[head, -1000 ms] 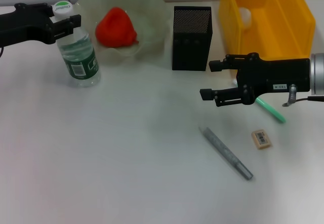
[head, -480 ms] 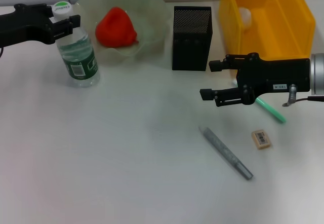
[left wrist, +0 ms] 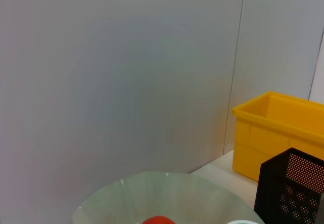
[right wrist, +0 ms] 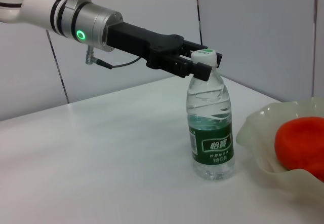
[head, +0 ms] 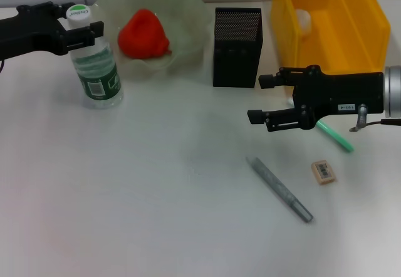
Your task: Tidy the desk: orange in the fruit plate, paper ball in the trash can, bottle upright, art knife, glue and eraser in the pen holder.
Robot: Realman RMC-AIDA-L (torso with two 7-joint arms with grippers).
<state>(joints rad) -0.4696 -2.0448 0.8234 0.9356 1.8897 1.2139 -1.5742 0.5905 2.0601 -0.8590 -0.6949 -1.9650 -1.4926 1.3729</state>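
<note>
Bottle [head: 95,62] stands upright near desk [head: 156,214] edge, left gripper [head: 88,27] jaws releasing its neck; right gripper [head: 258,99] jaws released over one knife [head: 280,189], one eraser [head: 323,171].

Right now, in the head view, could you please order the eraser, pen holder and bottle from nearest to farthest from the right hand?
1. Pen holder: just behind the right hand, toward the left.
2. Eraser: on the table in front, slightly farther.
3. Bottle: far left, at the left hand.

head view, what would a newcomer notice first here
The bright yellow plastic bin at the desk's far right, and the orange-red fruit lying in the pale translucent fruit plate at the far left. Beside that plate, the left gripper is releasing the neck of the upright clear water bottle.
</note>
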